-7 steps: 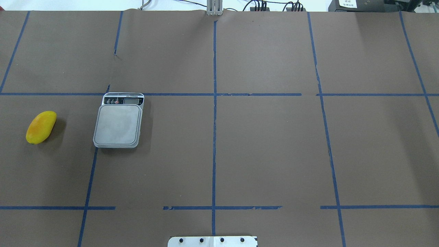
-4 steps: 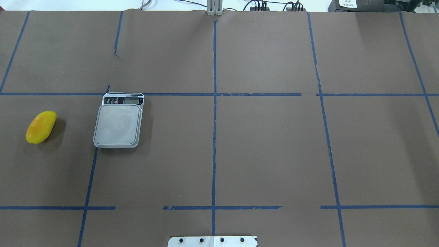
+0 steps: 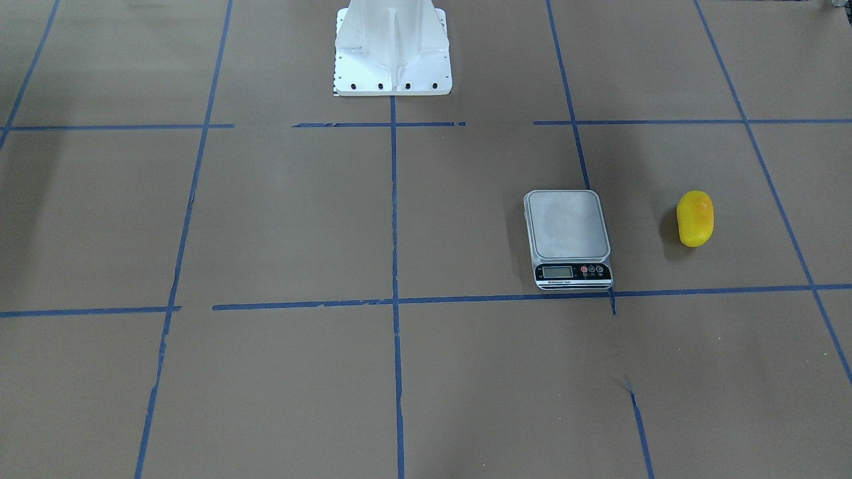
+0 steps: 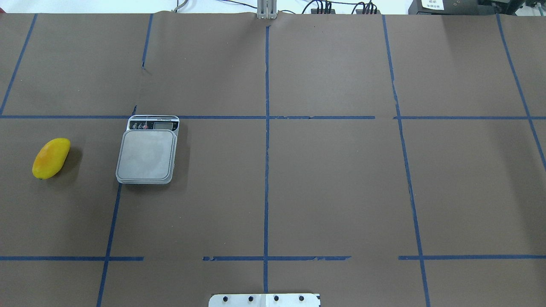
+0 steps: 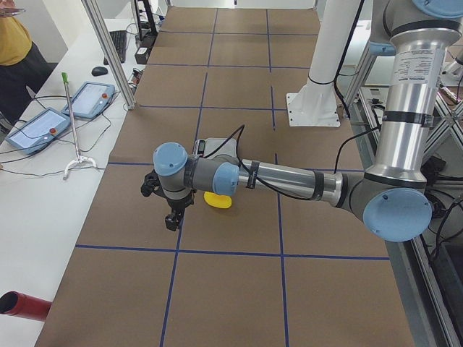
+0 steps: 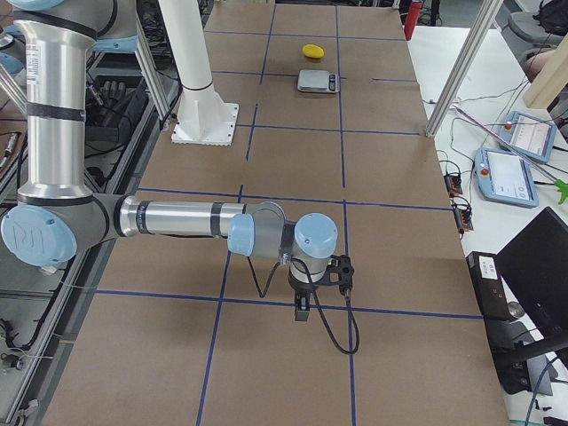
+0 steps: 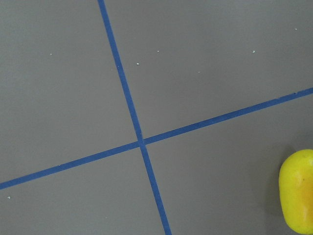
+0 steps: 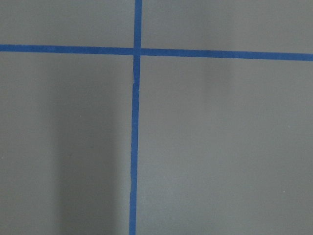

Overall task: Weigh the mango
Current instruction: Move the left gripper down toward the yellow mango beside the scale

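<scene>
**Two-arm weighing station, read from the robot's edge of the worktop (image 4: 332,179) outward.**

Nearest lies the white mounting plate (image 4: 264,299), set on the centre line of a brown surface that blue tape lines (image 4: 266,170) divide into rectangles.

In the next row of rectangles, on the robot's left, the mango (image 4: 51,158) lies on its side directly on the worktop. It is yellow with an orange blush, and its long axis runs slightly oblique to the tape.

The grey scale (image 4: 147,154) stands beside it toward the centre, separated from it by a strip of bare paper, so the mango is off the platform. The scale's display panel (black, with small buttons) faces the far edge and meets a cross line of tape.

- **Left-end view:** the left arm (image 5: 289,179) reaches across the worktop, and the left claw (image 5: 172,219) points downward near the mango without touching it. Whether its fingers are parted or together cannot be told. The left wrist camera shows a tape crossing, with one end of the mango at the lower right corner.
- **Right-end view:** the right arm (image 6: 177,217) extends over the opposite end of the worktop. The right claw (image 6: 303,306) points down above a tape line, well apart from both scale and mango. Its state likewise cannot be told.

Farthest away, cables (image 4: 324,6) run beyond the worktop's far edge.
</scene>
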`<state>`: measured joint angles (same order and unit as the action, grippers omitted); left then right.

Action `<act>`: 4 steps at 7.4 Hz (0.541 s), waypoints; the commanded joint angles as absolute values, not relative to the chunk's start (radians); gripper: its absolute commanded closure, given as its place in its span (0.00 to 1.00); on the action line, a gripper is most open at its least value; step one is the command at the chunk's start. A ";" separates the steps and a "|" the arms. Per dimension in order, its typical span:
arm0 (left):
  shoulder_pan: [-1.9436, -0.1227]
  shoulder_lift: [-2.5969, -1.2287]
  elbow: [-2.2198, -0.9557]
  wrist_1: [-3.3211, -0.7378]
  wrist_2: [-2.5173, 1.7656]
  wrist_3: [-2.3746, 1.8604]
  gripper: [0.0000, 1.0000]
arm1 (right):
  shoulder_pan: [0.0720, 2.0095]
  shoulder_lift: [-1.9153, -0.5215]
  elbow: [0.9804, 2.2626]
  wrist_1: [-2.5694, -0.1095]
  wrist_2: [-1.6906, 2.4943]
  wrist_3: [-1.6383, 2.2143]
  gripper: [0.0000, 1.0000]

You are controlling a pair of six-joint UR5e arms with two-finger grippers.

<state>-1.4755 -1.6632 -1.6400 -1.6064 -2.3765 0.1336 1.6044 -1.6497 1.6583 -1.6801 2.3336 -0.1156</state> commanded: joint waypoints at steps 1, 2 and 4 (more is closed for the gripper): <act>-1.358 -1.664 -1.747 -1.611 -2.361 -0.054 0.00 | 1.615 -1.635 1.643 -1.678 2.349 -0.135 0.00; -1.311 -1.660 -1.771 -1.611 -2.359 -0.114 0.00 | 1.615 -1.637 1.641 -1.678 2.347 -0.135 0.00; -1.202 -1.655 -1.725 -1.682 -2.267 -0.182 0.00 | 1.615 -1.643 1.644 -1.678 2.349 -0.132 0.00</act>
<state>-1.2646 -1.6578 -1.7502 -1.6377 -2.3059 -0.1376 1.6150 -1.6396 1.6424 -1.6782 2.3480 -0.1335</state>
